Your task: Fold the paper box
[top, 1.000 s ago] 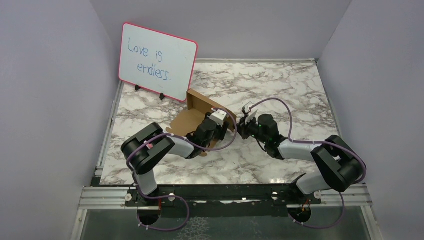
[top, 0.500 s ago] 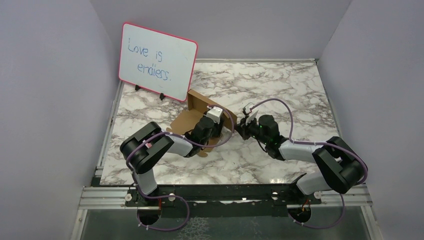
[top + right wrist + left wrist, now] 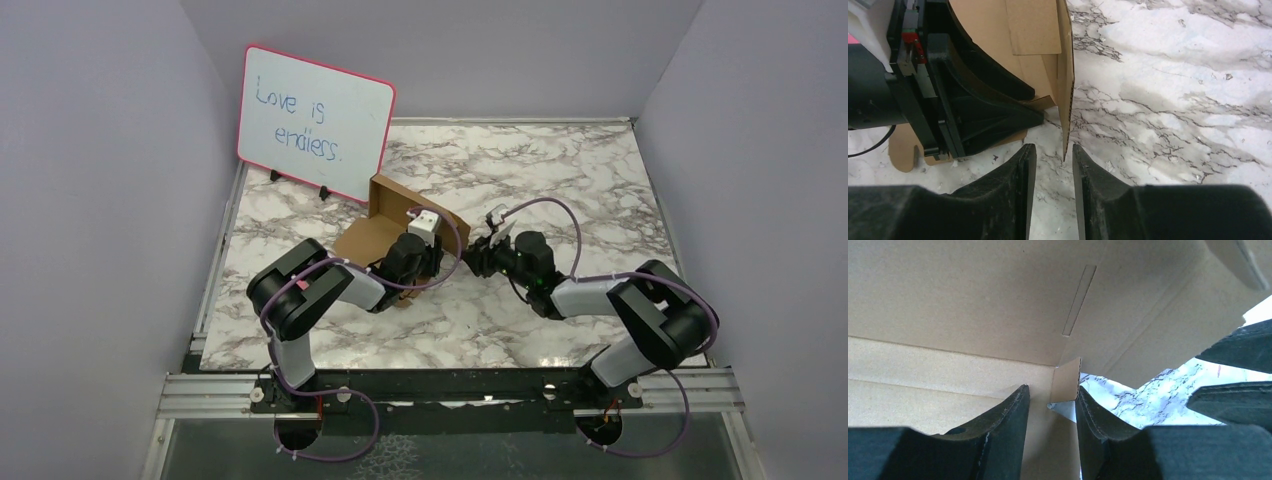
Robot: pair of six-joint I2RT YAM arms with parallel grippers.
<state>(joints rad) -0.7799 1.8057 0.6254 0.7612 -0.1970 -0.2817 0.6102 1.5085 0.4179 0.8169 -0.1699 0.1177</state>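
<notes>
The paper box (image 3: 388, 207) is brown cardboard, partly folded, with one long wall upright on the marble table (image 3: 560, 170). My left gripper (image 3: 436, 262) reaches inside it. In the left wrist view the box (image 3: 973, 300) fills the frame, and the gripper (image 3: 1052, 390) stands open around a small upright flap (image 3: 1066, 382) that rests against its right finger. My right gripper (image 3: 473, 257) is just right of the box. It is open (image 3: 1053, 147), with the lower corner of the box's end wall (image 3: 1065, 90) at its fingertips, touching neither.
A pink-framed whiteboard (image 3: 315, 122) with handwriting stands at the back left, close behind the box. Purple walls close in the table on three sides. The left arm's fingers (image 3: 993, 112) sit close to the right gripper.
The right gripper has opened and let go of the box's end wall. The left gripper's jaws have narrowed around the flap. The box has shifted slightly left and back.
</notes>
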